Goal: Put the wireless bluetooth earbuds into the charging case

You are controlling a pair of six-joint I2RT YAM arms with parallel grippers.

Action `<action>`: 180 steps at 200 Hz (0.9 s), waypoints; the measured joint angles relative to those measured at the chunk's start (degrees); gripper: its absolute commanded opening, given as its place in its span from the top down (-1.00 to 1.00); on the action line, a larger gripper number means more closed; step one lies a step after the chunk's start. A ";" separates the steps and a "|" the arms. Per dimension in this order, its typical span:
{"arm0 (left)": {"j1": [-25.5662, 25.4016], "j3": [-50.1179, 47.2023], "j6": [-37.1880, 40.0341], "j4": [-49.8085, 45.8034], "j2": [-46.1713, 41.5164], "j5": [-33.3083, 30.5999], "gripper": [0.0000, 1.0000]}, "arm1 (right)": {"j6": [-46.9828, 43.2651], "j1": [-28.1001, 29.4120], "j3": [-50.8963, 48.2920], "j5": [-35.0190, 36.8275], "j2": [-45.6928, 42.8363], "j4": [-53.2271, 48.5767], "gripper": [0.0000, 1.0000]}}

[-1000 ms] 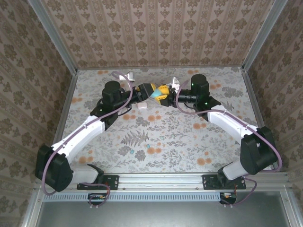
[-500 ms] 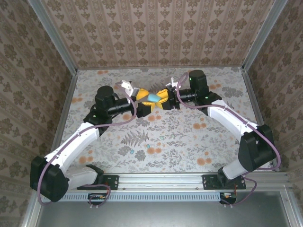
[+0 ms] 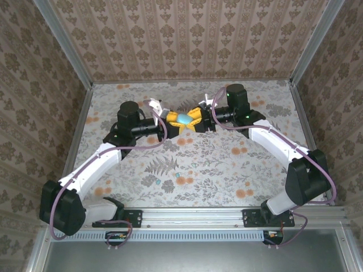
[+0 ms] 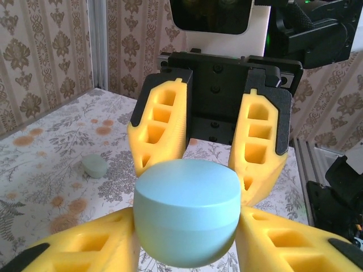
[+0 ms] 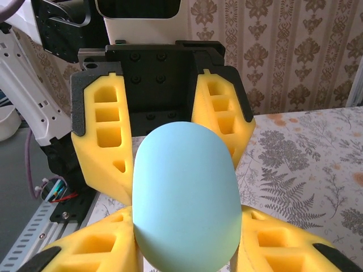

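earbuds [image 3: 168,185]: two teal buds lying loose on the table [image 3: 227,170], near front centre, well apart from the case
left gripper [image 3: 173,120]: partly closed, fingers pressing both sides of the case's left end
case [image 3: 184,118]: pale blue, closed, hanging above the table between both grippers
right gripper [image 3: 194,118]: partly closed, pinching the case's right end

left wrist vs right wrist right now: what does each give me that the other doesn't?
Left wrist: a small pale green pebble-shaped object lying on the floral table.
Right wrist: a white arm link and the slotted aluminium rail at the table's edge.
Both: the pale blue pebble-shaped charging case gripped between the left gripper and the right gripper, with yellow fingers on either side of it.
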 measured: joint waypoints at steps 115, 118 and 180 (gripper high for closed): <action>-0.07 0.09 -0.37 0.87 1.14 0.79 -0.01 | -0.39 0.00 0.00 -0.24 0.00 -0.22 0.34; -0.07 0.11 -0.46 0.85 1.18 0.79 -0.01 | -0.39 0.00 0.00 -0.24 0.00 -0.20 0.34; -0.13 1.03 -0.55 0.74 2.03 1.38 -0.07 | -1.14 -0.07 0.00 -0.24 0.00 -0.28 0.34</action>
